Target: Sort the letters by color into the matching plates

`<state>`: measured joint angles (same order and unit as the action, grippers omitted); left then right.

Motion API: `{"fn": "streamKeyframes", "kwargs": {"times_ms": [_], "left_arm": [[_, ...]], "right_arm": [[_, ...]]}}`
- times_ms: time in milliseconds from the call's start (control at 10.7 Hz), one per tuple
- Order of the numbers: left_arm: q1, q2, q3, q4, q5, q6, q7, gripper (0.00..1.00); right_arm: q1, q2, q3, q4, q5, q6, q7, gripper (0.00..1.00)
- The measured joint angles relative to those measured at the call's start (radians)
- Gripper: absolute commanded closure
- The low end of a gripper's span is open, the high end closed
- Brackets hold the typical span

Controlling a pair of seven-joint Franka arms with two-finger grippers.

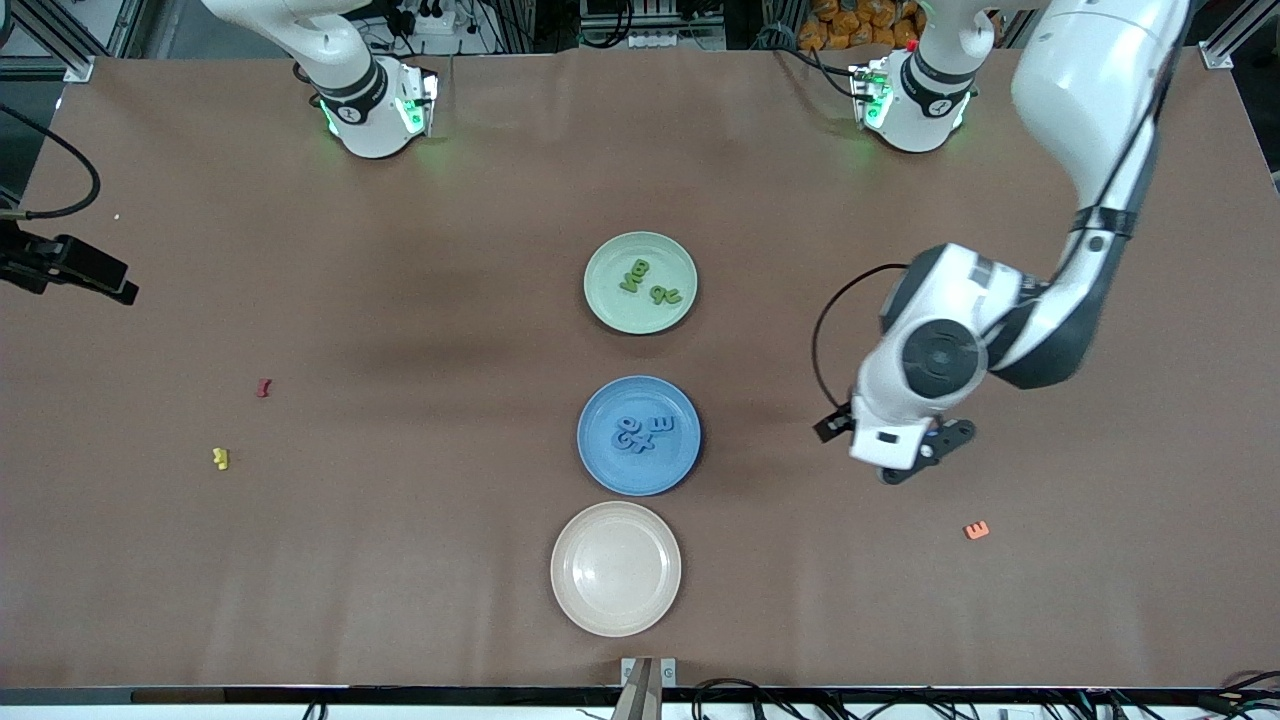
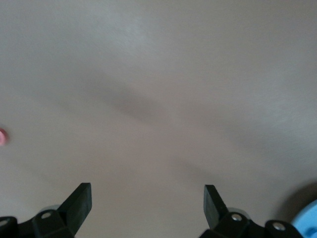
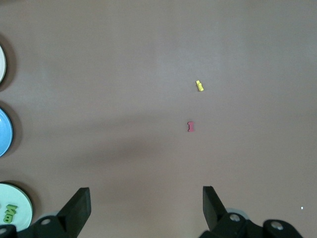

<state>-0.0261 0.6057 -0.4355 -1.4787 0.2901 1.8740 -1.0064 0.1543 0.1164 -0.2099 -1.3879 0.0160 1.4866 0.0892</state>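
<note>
The pale green plate [image 1: 612, 300] holds several green letters [image 1: 648, 283]. The blue plate [image 1: 610, 465], nearer to the front camera, holds several blue letters [image 1: 642, 432]. My left gripper [image 1: 915, 460] hangs low over bare table beside the blue plate, toward the left arm's end. It is open and empty in the left wrist view [image 2: 147, 206], where the blue plate's rim [image 2: 308, 223] shows. My right gripper [image 3: 146, 208] is open and empty, high over the table, at the left edge of the front view. The right wrist view shows the green plate [image 3: 24, 220] and the blue plate [image 3: 4, 131].
A cream plate [image 1: 615, 568] lies nearest the front camera. An orange letter [image 1: 977, 530] lies near my left gripper. A red letter [image 1: 263, 387] and a yellow letter [image 1: 221, 458] lie toward the right arm's end. My right gripper [image 1: 70, 268] juts over that end.
</note>
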Motion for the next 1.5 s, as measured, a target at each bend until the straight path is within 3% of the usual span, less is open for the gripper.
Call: {"fn": "streamKeyframes", "kwargs": {"times_ms": [281,468,748,1029,1497], "left_arm": [[0.017,-0.152,0.179,-0.102,-0.207,-0.091,0.440,0.00],[-0.019,-0.297,0.261,-0.243,-0.242,-0.096,0.543,0.00],[-0.041,-0.478,0.348,-0.358,-0.274,-0.096,0.655,0.00],[-0.063,-0.592,0.399,-0.366,-0.309,-0.088,0.672,0.00],[-0.054,-0.669,0.416,-0.268,-0.310,-0.086,0.774,0.00]], "right_arm": [[0.001,0.000,0.001,0.000,0.000,0.000,0.000,0.00],[0.001,0.000,0.002,-0.003,0.000,0.000,0.000,0.00],[0.003,0.000,0.004,-0.019,0.000,0.000,0.000,0.00],[0.003,-0.002,0.004,-0.017,0.000,0.007,0.000,0.00],[-0.004,-0.002,0.002,-0.013,0.000,0.033,0.002,0.00]]}}
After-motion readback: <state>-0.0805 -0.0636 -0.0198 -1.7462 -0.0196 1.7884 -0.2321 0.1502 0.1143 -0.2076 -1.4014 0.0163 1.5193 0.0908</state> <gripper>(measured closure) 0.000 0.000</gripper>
